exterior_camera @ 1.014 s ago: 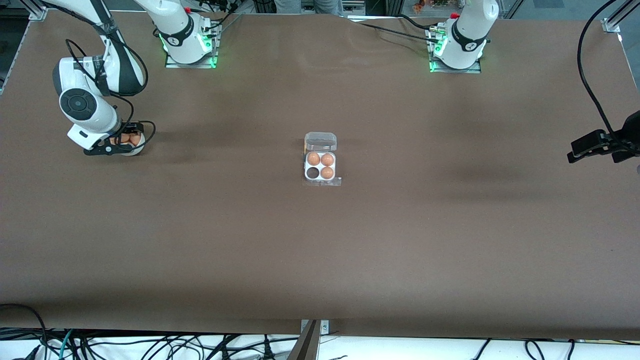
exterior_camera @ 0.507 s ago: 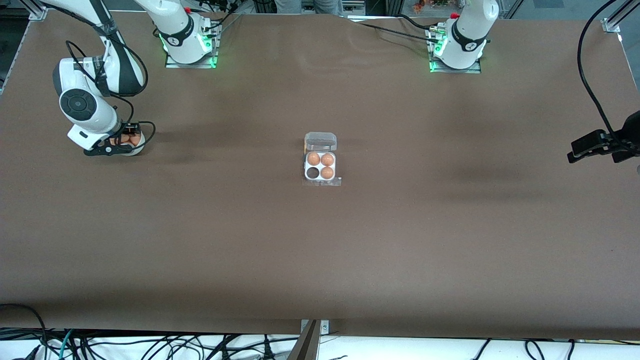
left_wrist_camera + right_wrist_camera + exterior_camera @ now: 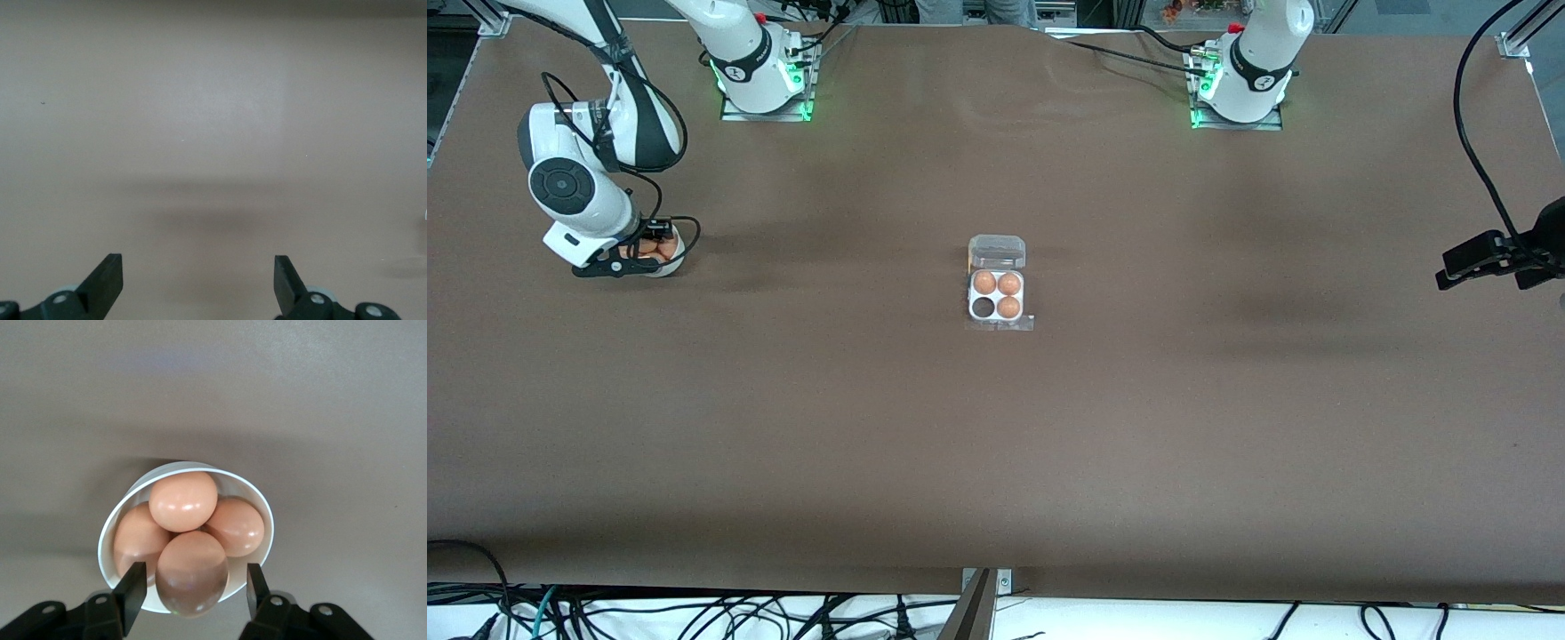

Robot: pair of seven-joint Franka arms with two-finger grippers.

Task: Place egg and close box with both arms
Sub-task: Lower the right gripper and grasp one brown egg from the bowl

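Brown tabletop (image 3: 996,444) stretches bare under both of my arms, with loose cables hanging along the edge nearest the front camera.

My right tool (image 3: 193,585) hangs over a round white bowl (image 3: 117,523) at the right arm's end of the tabletop, its fingers (image 3: 135,587) spread to either side of one egg (image 3: 192,572) without touching it, so it grips nothing. That egg lies in the bowl among three other brown eggs (image 3: 183,501), touching them; its lower part falls in shadow, and I cannot tell which way its long axis runs. In the front view my wrist covers most of the bowl (image 3: 665,265) and only slivers of egg show.

My left tool (image 3: 199,279) waits released over bare tabletop at the left arm's end, fingers well apart, only their tips in view; in the front view it (image 3: 1463,264) is cut off at the frame's edge.

Between the two tools, well apart from both, the box (image 3: 997,296) sits mid-tabletop with its clear lid (image 3: 997,252) swung open toward my bases. Three cells hold brown eggs; the cell nearest the front camera on the right arm's side is dark and unfilled.
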